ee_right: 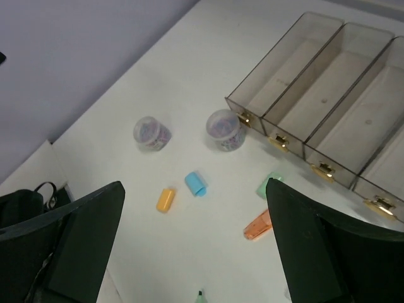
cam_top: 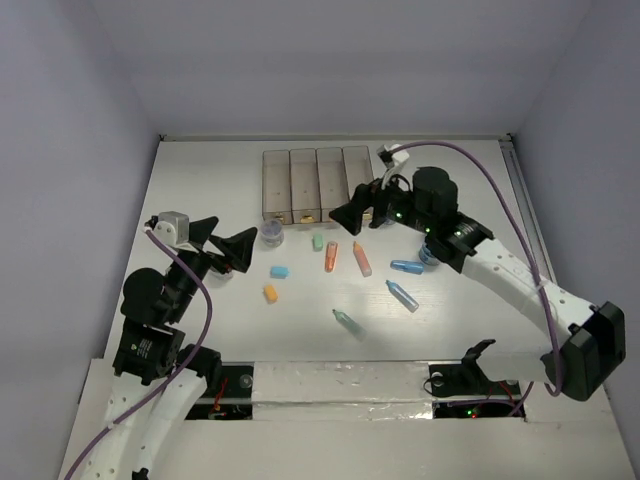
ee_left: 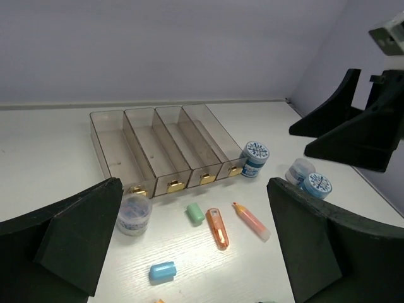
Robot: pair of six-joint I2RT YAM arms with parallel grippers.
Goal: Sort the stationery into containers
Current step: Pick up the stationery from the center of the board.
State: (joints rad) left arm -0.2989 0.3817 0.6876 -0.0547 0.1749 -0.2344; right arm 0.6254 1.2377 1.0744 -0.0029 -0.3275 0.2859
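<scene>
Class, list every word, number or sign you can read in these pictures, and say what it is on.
None can be read.
The blue jar lids carry a printed pattern, too small to make out.
The gold tabs on the bins show no legible marks.

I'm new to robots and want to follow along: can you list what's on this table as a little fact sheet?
Bins: four joined in a row, all empty
Markers: five, loose on the table
Erasers: green, blue, orange, loose
Jars: several, one beside the end bin
Left hand: open, holding nothing
Right hand: open, holding nothing
Sorted so far: nothing
</scene>
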